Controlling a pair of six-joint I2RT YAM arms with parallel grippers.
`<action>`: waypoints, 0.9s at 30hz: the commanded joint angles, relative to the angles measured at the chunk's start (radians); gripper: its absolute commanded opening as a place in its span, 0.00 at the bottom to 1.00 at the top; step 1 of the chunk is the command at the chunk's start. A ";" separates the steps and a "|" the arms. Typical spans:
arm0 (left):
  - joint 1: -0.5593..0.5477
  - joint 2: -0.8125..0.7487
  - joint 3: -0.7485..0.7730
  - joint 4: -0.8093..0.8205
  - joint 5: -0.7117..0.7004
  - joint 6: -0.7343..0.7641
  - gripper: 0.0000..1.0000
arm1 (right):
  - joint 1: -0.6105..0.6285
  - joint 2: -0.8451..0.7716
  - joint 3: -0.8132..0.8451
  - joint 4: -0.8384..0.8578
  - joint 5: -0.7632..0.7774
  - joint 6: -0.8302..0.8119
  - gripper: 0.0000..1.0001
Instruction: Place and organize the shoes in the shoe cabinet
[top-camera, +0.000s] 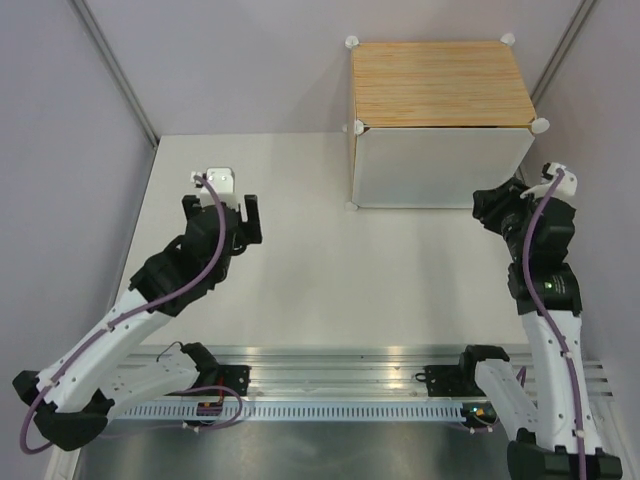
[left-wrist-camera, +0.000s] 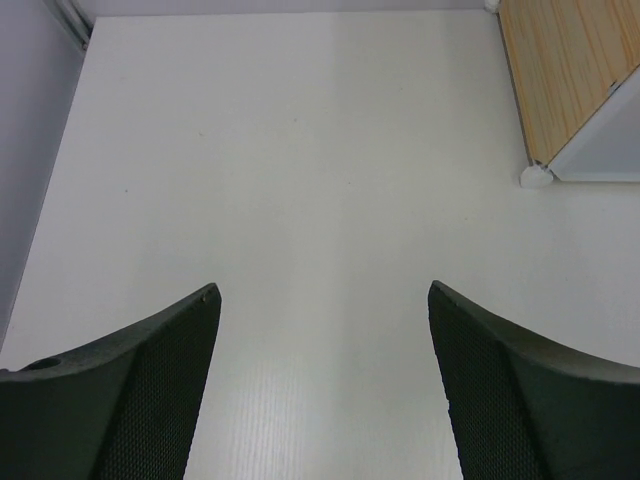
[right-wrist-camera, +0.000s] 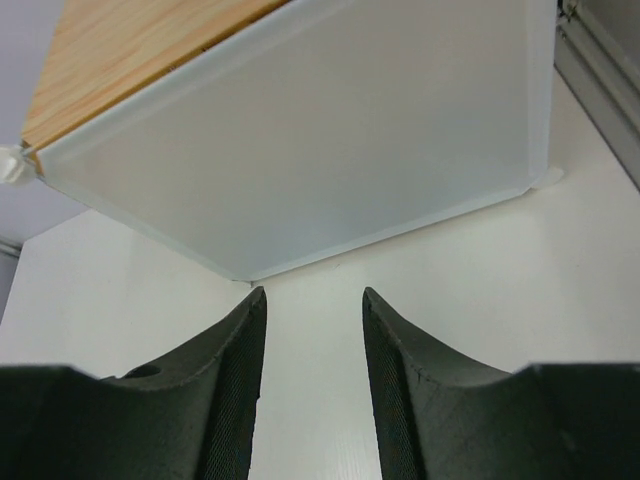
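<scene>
Left gripper (left-wrist-camera: 322, 290) spread wide, right gripper (right-wrist-camera: 313, 292) less so, both empty — no shoes visible, shoe cabinet (top-camera: 440, 85) upper right shut — seemingly done.

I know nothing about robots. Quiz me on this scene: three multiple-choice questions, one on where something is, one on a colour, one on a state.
1. Where on the table does the shoe cabinet stand?
A) near left
B) far right
C) between the arm bases

2. What colour is its front panel?
A) black
B) red
C) white

3. How is the left hand?
A) open and empty
B) shut on a shoe
C) gripping the panel

Answers:
1 B: the top view shows it at the far right.
2 C: the panel facing the arms is white.
3 A: its wrist view shows a wide gap with nothing in it.
</scene>
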 joint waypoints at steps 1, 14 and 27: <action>0.010 -0.059 -0.124 0.157 -0.062 0.077 0.87 | 0.005 0.109 -0.045 0.196 -0.053 0.026 0.48; 0.010 -0.020 -0.200 0.188 0.030 0.138 0.88 | 0.003 0.618 0.152 0.527 -0.001 -0.013 0.55; 0.012 -0.032 -0.203 0.189 0.045 0.146 0.88 | 0.003 0.807 0.252 0.597 0.009 -0.018 0.60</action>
